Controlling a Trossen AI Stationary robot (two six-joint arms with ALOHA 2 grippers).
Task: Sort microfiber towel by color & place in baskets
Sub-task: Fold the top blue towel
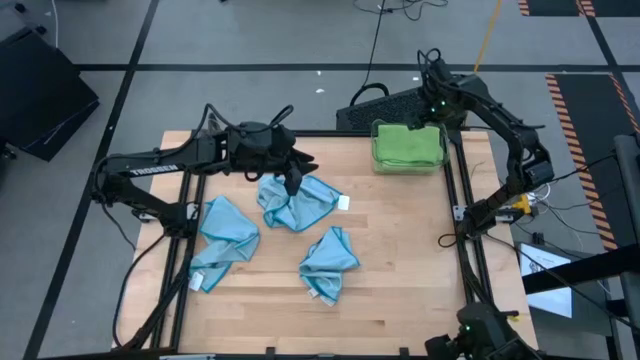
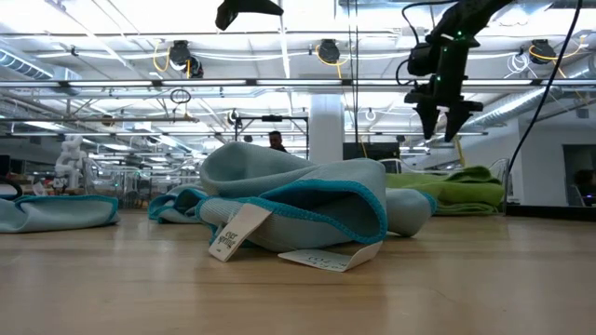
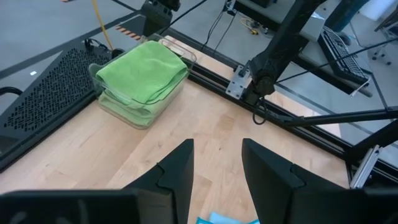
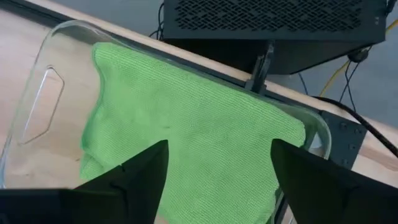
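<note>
Three light-blue towels lie crumpled on the wooden table: one in the middle [image 1: 300, 203], one at the left [image 1: 225, 240] and one nearer the front [image 1: 330, 262]. Green towels [image 1: 408, 143] lie piled in a clear basket [image 4: 50, 62] at the table's far right. Only this one basket shows. My left gripper [image 3: 217, 168] is open and empty, held above the middle blue towel [image 2: 307, 209]. My right gripper [image 4: 217, 180] is open and empty, above the green towels [image 4: 186, 124] in the basket.
A black perforated box [image 1: 385, 105] stands just beyond the table's far edge, behind the basket. Black frame rails [image 1: 455, 200] run along the table's sides. Bare wood lies in the table's right half [image 1: 410, 250].
</note>
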